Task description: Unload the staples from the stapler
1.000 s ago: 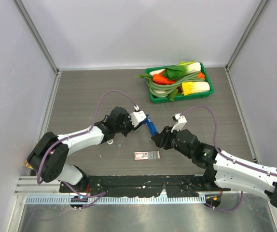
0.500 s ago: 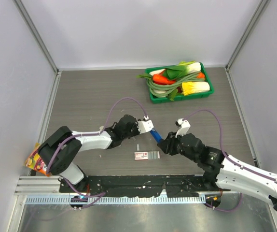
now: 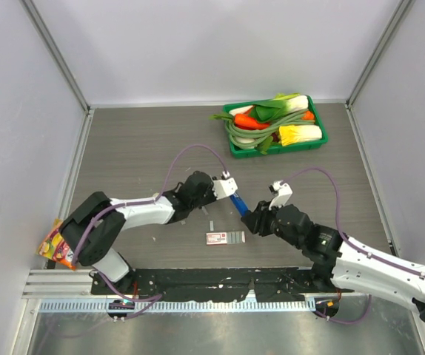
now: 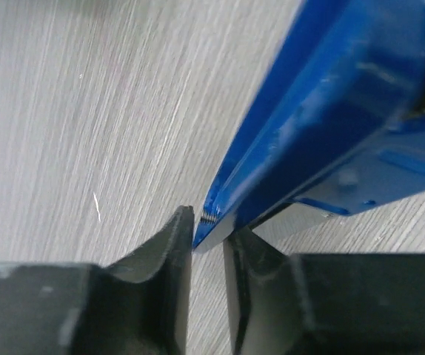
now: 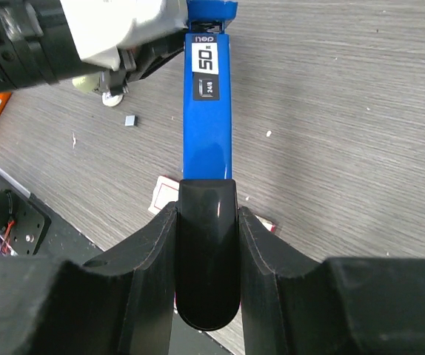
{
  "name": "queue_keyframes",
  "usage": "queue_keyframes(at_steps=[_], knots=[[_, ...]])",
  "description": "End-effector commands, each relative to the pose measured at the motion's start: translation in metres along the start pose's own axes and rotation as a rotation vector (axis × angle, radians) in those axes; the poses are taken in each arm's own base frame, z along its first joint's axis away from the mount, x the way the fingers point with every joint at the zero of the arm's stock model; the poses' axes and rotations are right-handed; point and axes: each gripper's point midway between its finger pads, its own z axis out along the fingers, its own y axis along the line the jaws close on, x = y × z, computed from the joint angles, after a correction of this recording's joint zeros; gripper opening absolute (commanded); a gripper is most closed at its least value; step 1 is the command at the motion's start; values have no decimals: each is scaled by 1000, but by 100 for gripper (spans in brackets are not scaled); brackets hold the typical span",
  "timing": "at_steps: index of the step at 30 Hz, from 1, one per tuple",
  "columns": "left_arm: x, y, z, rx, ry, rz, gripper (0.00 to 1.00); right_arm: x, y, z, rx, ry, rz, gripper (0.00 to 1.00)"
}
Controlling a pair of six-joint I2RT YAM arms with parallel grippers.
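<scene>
Right now both arms have the stapler (image 3: 235, 201) between them, held over the table (image 3: 138, 148) near the middle of the top view. The right gripper (image 5: 206, 214) is squeezed tight on the black back end, so it keeps the stapler steady. The left gripper (image 4: 206, 228) has its fingers almost together, nipping the blue front tip. A tiny bit of silver shows there, which I think is the staples (image 4: 207, 216). I cannot tell if the fingers have hold of that bit too. To do this well, the right side should hold firm and not wobble. The left side should catch only the thin silver strip and pull it straight out along the stapler, slowly, with no twist. A red and white box (image 3: 225, 237) lies on the table just below the stapler, and a small grey bit (image 5: 129, 120) lies near it. The green tray (image 3: 279, 150) of vegetables (image 3: 272, 118) is far off at the upper right. A snack bag (image 3: 55, 245) sits at the lower left. The only tight spot is the two grippers crowding each other.
</scene>
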Motion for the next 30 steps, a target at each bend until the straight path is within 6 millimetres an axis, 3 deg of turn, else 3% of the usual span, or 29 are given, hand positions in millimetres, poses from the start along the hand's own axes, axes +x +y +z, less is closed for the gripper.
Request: queue_keyframes(at_steps=[1,2,3,4,5,6,8,13,14,15,19,23,30], knots=[[-40,50,-25,-11,-56,-276,31,-66,34,6,-34,-191,19,1],[-39,51,-34,26,-47,-308,39,-66,34,15,-9,-177,-13,1],[-49,54,-39,47,-69,-327,43,-80,39,17,3,-206,-26,1],[-59,44,-45,123,-103,-346,46,-92,45,20,1,-241,-26,1],[-57,37,-52,168,-79,-356,49,-92,44,30,27,-234,-64,1],[-61,37,-56,188,-81,-367,50,-111,54,32,18,-281,-62,1],[-60,33,-63,241,-75,-405,52,-125,56,40,32,-304,-82,1],[-58,54,-83,352,-105,-542,60,-153,65,73,27,-327,-129,1],[-58,44,-94,449,-85,-584,61,-156,65,77,28,-328,-135,1],[-66,57,-99,444,-104,-602,61,-163,70,80,17,-342,-154,1],[-56,96,-107,327,-150,-656,61,-156,75,105,16,-293,-216,1],[-43,106,-111,254,-137,-690,61,-149,78,128,10,-251,-290,1],[-17,129,-119,150,-109,-791,64,-112,67,179,26,-119,-424,1]])
